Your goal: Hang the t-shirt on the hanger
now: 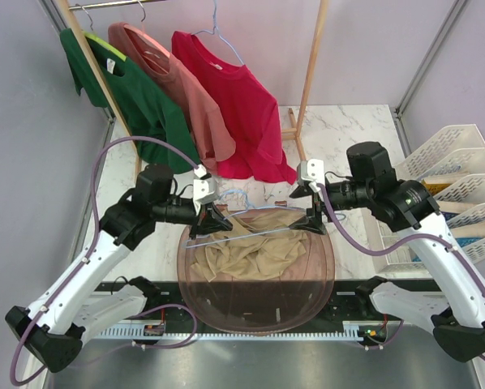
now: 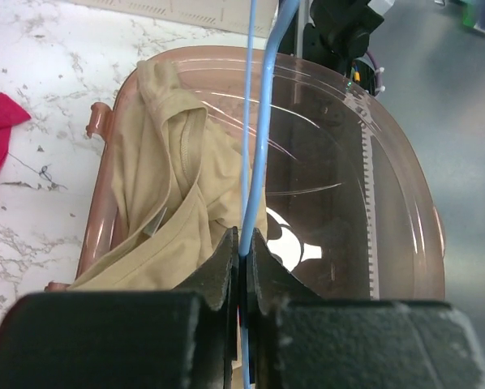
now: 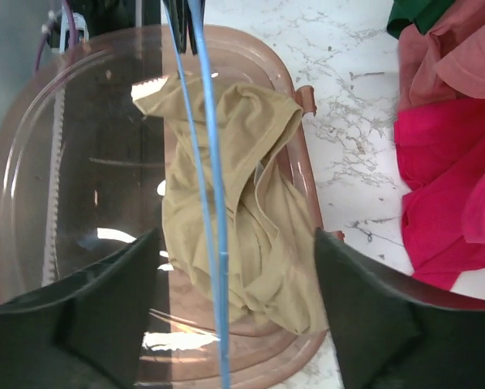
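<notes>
the hanger (image 2: 263, 121) is held over the tub (image 1: 259, 306): left gripper (image 2: 241, 243) clenched on its blue wire, right gripper (image 3: 236, 247) released, the wire loose between its jaws. the t-shirt (image 3: 255, 203) lies crumpled in the tub. the next move likely calls for regrasping the hanger with the right gripper.

Crumpled tan t-shirt (image 1: 246, 247) lies below the light-blue hanger (image 2: 263, 130), apparently level.

Left gripper (image 2: 241, 243) pinched closed, right gripper (image 3: 237, 243) spread wide, both facing each other.
</notes>
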